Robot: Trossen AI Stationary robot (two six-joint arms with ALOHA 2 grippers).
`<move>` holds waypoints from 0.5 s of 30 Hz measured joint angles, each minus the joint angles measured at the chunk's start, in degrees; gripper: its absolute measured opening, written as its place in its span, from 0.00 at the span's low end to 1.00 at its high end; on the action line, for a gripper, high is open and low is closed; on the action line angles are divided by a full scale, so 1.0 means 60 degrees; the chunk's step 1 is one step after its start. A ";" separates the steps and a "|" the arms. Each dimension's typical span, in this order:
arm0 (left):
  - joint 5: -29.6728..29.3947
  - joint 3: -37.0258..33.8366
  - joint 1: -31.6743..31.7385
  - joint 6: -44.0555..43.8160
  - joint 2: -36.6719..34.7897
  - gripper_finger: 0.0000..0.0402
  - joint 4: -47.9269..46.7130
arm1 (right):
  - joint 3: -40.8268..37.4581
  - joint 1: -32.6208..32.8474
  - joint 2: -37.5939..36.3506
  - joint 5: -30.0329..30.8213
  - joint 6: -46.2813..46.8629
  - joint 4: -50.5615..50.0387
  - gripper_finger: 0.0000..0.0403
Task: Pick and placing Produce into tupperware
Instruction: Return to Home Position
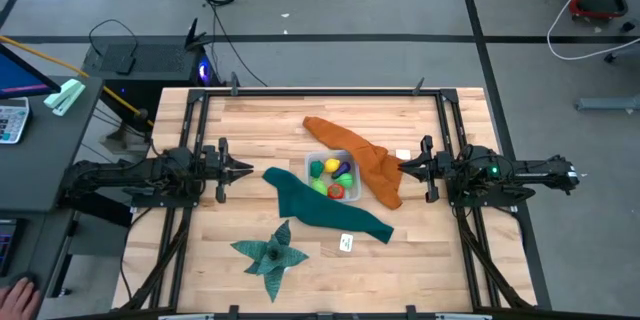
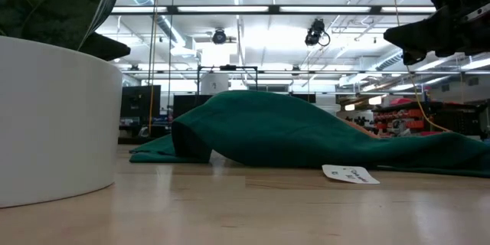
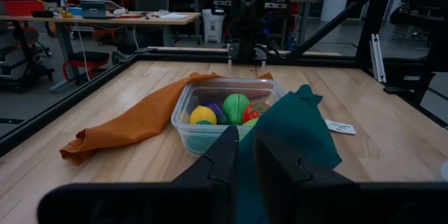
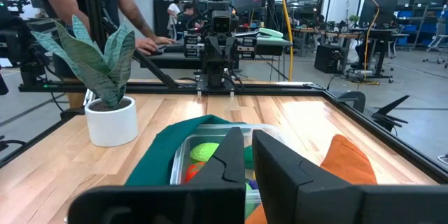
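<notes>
The clear tupperware (image 1: 312, 160) sits mid-table and holds the produce (image 1: 333, 177): yellow, green, purple and red pieces. In the left wrist view these show as yellow (image 3: 203, 115), green (image 3: 236, 105) and red (image 3: 250, 114) pieces behind the box wall (image 3: 190, 138). My left gripper (image 1: 247, 170) hovers slightly open left of the box. My right gripper (image 1: 404, 168) hovers shut to its right, over the orange cloth. Both appear in their own wrist views, the left gripper (image 3: 246, 161) and the right gripper (image 4: 248, 161), and touch nothing.
A teal cloth (image 1: 320, 205) lies bunched against the box's near-left side, and an orange cloth (image 1: 365, 165) lies along its far and right sides. A potted star-shaped plant (image 1: 272, 253) stands near the near edge. A white card (image 1: 347, 243) lies beside it; another card (image 1: 403, 155) lies under the right gripper.
</notes>
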 joint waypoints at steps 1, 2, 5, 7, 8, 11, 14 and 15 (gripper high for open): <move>-0.0003 0.0000 0.0004 -0.0003 0.0000 0.13 0.0000 | 0.0000 0.0003 0.0000 -0.0003 0.0004 0.0000 0.00; -0.0003 0.0003 0.0000 0.0001 0.0000 0.13 0.0000 | 0.0000 0.0003 0.0000 -0.0001 0.0003 0.0000 0.00; -0.0003 0.0001 0.0003 -0.0003 0.0000 0.14 0.0000 | 0.0000 -0.0001 0.0001 -0.0002 0.0004 0.0000 0.00; -0.0002 0.0000 0.0001 0.0002 -0.0002 0.15 -0.0002 | 0.0000 0.0002 0.0001 0.0001 0.0002 0.0000 0.00; 0.0000 0.0003 0.0001 0.0000 0.0000 0.15 0.0001 | 0.0000 0.0001 0.0001 0.0001 0.0002 0.0000 0.00; -0.0003 0.0000 0.0000 0.0001 -0.0003 0.15 -0.0003 | 0.0000 0.0003 0.0000 -0.0003 0.0000 0.0000 0.00; -0.0001 0.0003 0.0003 0.0003 -0.0002 0.14 -0.0001 | 0.0000 0.0003 0.0000 -0.0001 0.0002 0.0000 0.00; 0.0001 0.0002 0.0000 0.0002 -0.0003 0.14 -0.0001 | -0.0002 0.0003 0.0000 -0.0001 0.0000 0.0000 0.00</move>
